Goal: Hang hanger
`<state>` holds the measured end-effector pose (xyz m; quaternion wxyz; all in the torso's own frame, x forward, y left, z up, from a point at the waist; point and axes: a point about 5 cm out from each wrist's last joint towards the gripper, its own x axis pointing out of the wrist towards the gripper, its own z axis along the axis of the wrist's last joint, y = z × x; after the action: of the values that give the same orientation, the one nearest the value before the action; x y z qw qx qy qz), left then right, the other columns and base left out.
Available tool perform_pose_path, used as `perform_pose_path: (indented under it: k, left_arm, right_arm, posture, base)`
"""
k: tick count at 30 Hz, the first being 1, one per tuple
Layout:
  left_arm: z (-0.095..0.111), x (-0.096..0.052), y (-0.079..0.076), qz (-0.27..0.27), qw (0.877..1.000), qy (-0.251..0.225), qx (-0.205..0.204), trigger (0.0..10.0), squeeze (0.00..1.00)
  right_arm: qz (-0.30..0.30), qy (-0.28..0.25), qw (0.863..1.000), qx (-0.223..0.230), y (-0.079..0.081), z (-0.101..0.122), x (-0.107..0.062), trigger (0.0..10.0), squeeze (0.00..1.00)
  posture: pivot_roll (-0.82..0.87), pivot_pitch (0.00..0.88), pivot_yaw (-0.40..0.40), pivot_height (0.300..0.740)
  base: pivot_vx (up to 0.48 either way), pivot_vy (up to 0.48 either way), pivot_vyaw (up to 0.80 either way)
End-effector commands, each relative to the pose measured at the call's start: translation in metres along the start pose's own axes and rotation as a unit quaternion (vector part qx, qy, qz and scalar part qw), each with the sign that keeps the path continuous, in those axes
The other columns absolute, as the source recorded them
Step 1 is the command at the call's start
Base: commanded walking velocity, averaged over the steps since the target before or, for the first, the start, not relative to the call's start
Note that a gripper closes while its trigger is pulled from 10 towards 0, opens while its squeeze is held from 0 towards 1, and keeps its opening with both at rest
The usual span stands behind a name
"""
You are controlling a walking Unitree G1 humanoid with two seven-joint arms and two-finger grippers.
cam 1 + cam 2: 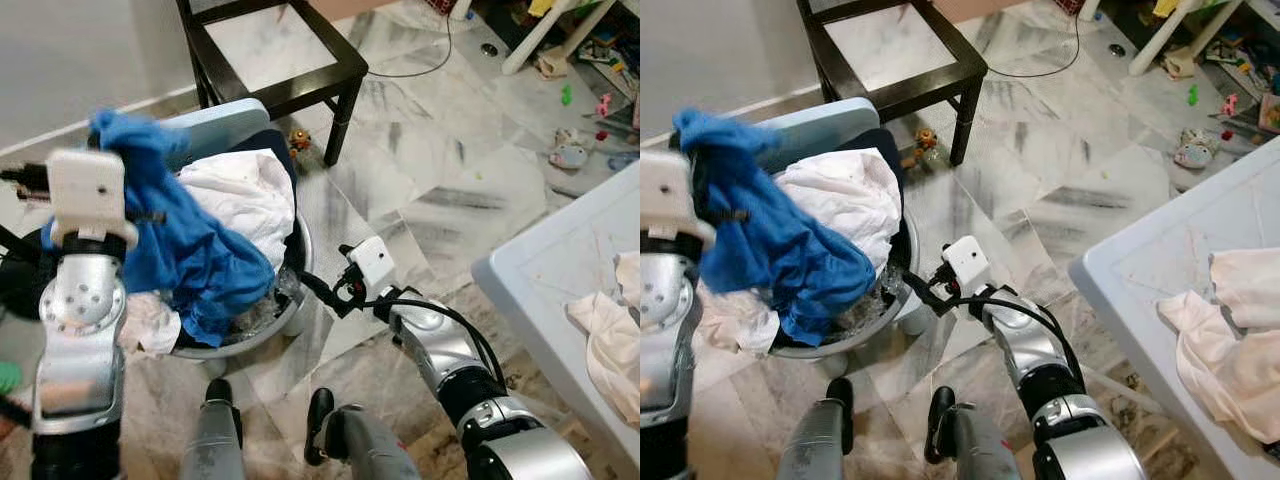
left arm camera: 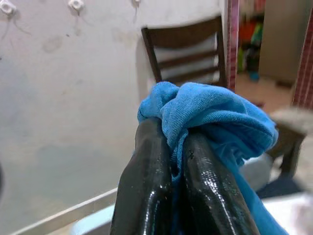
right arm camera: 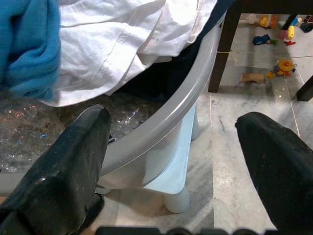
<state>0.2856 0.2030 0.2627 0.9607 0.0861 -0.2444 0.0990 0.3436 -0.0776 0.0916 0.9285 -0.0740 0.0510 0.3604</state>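
A blue garment (image 1: 190, 240) hangs bunched above the grey laundry basket (image 1: 292, 308). My left gripper (image 2: 173, 132) is raised over the basket's left side and is shut on the top fold of that blue garment (image 2: 210, 110). A white cloth (image 1: 250, 195) lies heaped in the basket beneath it. My right gripper (image 1: 318, 290) is low at the basket's right rim and open. In the right wrist view the rim (image 3: 195, 88) runs between its fingers, one over the inside and one outside, touching nothing.
The basket rests on a light blue stool (image 1: 225, 115). A dark wooden chair (image 1: 290, 60) stands behind it on the marble floor. A white table (image 1: 560, 280) with a pale cloth (image 1: 605, 340) is at the right. Toys (image 1: 570, 150) litter the far right floor.
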Motion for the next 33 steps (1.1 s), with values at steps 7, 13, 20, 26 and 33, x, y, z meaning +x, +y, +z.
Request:
perform_pose_path:
  k: [7,13,20,26,33]
  left_arm:
    - [0.01,-0.011,-0.003,0.037,0.985,0.014,-0.166,0.0,0.0]
    - [-0.041,-0.059,-0.006,0.027,0.961,0.163,-0.223,0.0,0.0]
    - [-0.084,-0.118,-0.01,0.02,0.927,0.291,-0.238,0.0,0.0]
    - [-0.096,-0.154,-0.01,0.008,0.915,0.34,-0.218,0.0,0.0]
    - [-0.1,-0.165,-0.002,0.004,0.919,0.351,-0.179,1.0,0.0]
  right_arm:
    - [-0.009,0.017,1.0,0.008,0.0,-0.012,-0.004,10.0,0.0]
    - [-0.005,0.017,1.0,0.007,0.002,-0.011,-0.003,10.0,0.0]
    - [0.003,0.022,1.0,0.003,0.002,-0.012,-0.003,10.0,0.0]
    - [0.006,0.022,1.0,-0.002,0.001,-0.01,-0.002,10.0,0.0]
    - [0.007,0.026,1.0,-0.003,0.003,-0.012,-0.001,10.0,0.0]
  posture:
    - [0.43,0.359,-0.186,0.74]
    - [0.44,0.372,-0.197,0.74]
    - [0.44,0.383,-0.218,0.74]
    - [0.44,0.389,-0.224,0.74]
    - [0.44,0.389,-0.221,0.74]
  base:
    - [0.0,0.0,0.0]
    - [0.0,0.0,0.0]
    - [0.0,0.0,0.0]
    - [0.0,0.0,0.0]
    - [0.0,0.0,0.0]
